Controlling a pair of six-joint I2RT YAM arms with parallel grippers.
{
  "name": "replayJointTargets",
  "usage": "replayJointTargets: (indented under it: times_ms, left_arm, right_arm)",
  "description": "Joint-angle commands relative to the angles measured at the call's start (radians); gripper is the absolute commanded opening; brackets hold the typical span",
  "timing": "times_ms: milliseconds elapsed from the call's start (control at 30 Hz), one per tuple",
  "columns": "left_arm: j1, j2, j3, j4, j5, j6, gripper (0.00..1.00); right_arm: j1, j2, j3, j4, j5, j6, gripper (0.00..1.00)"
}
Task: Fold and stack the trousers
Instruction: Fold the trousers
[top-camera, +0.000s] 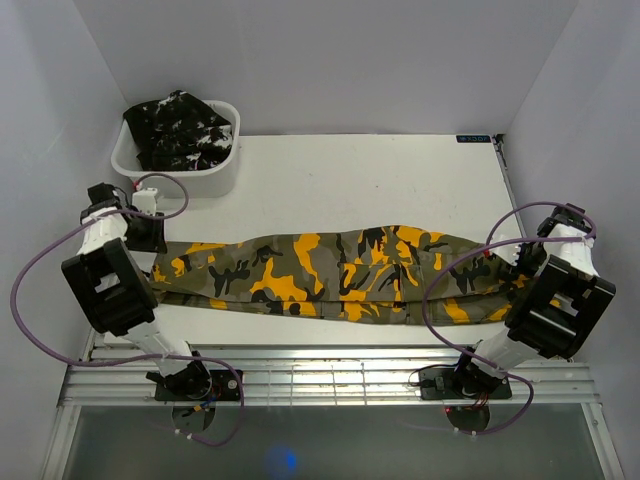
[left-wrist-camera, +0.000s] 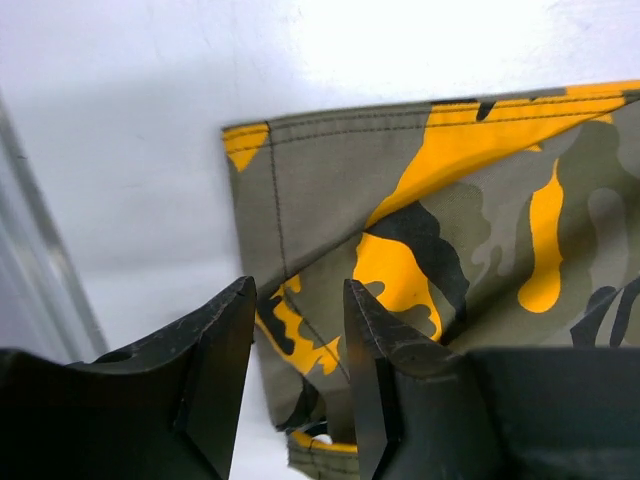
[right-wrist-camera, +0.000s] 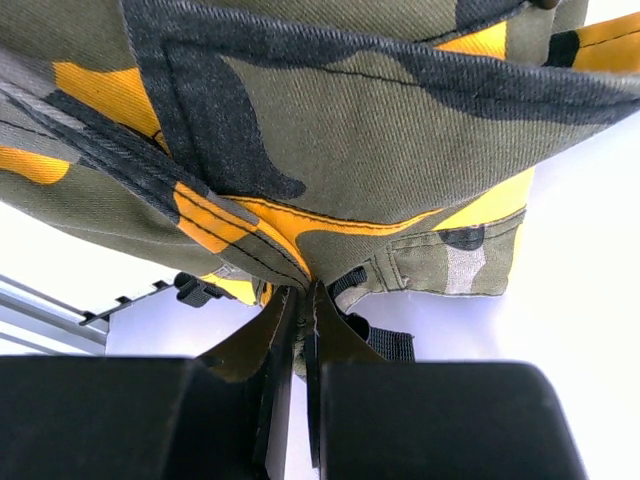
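While right jaws pinch the olive trousers (top-camera: 340, 275) tight, left jaws gape over a half-hidden cuff (left-wrist-camera: 300, 180).

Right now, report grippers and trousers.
Left gripper open at hem of olive camouflage trousers. Right gripper shut on them. Black trousers in white tub. Nothing blocking.

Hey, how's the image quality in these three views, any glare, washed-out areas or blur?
Top external: evenly lit, one faint blue glare spot on the glossy strip at the bottom. Left wrist: the table is washed out white up top, and the left fingers look soft. Right wrist: the trousers show sharp weave, the right fingers are dark with little detail.
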Motion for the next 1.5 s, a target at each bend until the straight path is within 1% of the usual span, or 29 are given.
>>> replayJointTargets:
  times_ms: [0, 100, 400, 533, 600, 700, 767, 867, 967, 1000, 1033, 1167, 1200, 1300, 1333, 1433, 1467]
  left_arm:
    - [0.003, 0.027, -0.001, -0.03, -0.006, -0.045, 0.51]
    - [0.003, 0.013, -0.045, 0.002, -0.025, -0.06, 0.51]
    - [0.008, -0.007, -0.098, 0.025, -0.086, -0.078, 0.51]
    - [0.019, -0.038, -0.15, 0.053, -0.105, -0.083, 0.57]
    - [0.026, -0.053, -0.162, 0.071, -0.108, -0.086, 0.57]
    - [0.032, -0.055, -0.168, 0.074, -0.099, -0.091, 0.56]
    - [0.032, -0.045, -0.164, 0.07, -0.089, -0.091, 0.53]
    - [0.034, -0.038, -0.154, 0.067, -0.095, -0.097, 0.52]
    - [0.034, -0.05, -0.154, 0.065, -0.105, -0.103, 0.55]
    - [0.034, -0.053, -0.157, 0.064, -0.105, -0.103, 0.6]
    - [0.034, -0.056, -0.16, 0.062, -0.108, -0.104, 0.62]
    - [0.035, -0.07, -0.183, 0.073, -0.123, -0.111, 0.63]
    - [0.035, -0.073, -0.19, 0.078, -0.115, -0.112, 0.62]
    - [0.037, -0.079, -0.193, 0.09, -0.094, -0.123, 0.55]
    - [0.037, -0.079, -0.184, 0.091, -0.088, -0.126, 0.48]
    - [0.037, -0.075, -0.164, 0.088, -0.065, -0.135, 0.37]
    - [0.037, -0.071, -0.145, 0.084, -0.062, -0.138, 0.3]
  right_arm:
    - [0.001, -0.003, 0.012, 0.011, 0.04, 0.01, 0.08]
    - [0.001, -0.012, 0.003, 0.008, 0.035, 0.007, 0.08]
    - [0.003, -0.009, 0.004, 0.005, 0.034, 0.009, 0.08]
    - [0.007, -0.004, 0.004, 0.003, 0.035, 0.012, 0.08]
    - [0.009, -0.003, 0.001, 0.0, 0.035, 0.013, 0.08]
    - [0.01, -0.004, 0.0, -0.003, 0.032, 0.015, 0.08]
    - [0.01, -0.006, -0.002, -0.003, 0.031, 0.016, 0.08]
    - [0.012, -0.004, 0.0, -0.004, 0.031, 0.018, 0.08]
    - [0.013, -0.001, 0.0, -0.009, 0.031, 0.02, 0.08]
    - [0.013, -0.001, 0.0, -0.009, 0.031, 0.02, 0.08]
    - [0.013, 0.0, -0.002, -0.009, 0.031, 0.02, 0.08]
    - [0.015, 0.005, 0.001, -0.012, 0.031, 0.019, 0.08]
    - [0.016, 0.008, 0.001, -0.012, 0.031, 0.02, 0.08]
    - [0.019, 0.008, 0.003, -0.012, 0.028, 0.02, 0.08]
    - [0.019, 0.008, 0.003, -0.011, 0.026, 0.02, 0.08]
    - [0.019, 0.008, 0.0, -0.009, 0.028, 0.02, 0.08]
    - [0.019, 0.008, 0.0, -0.01, 0.026, 0.02, 0.08]
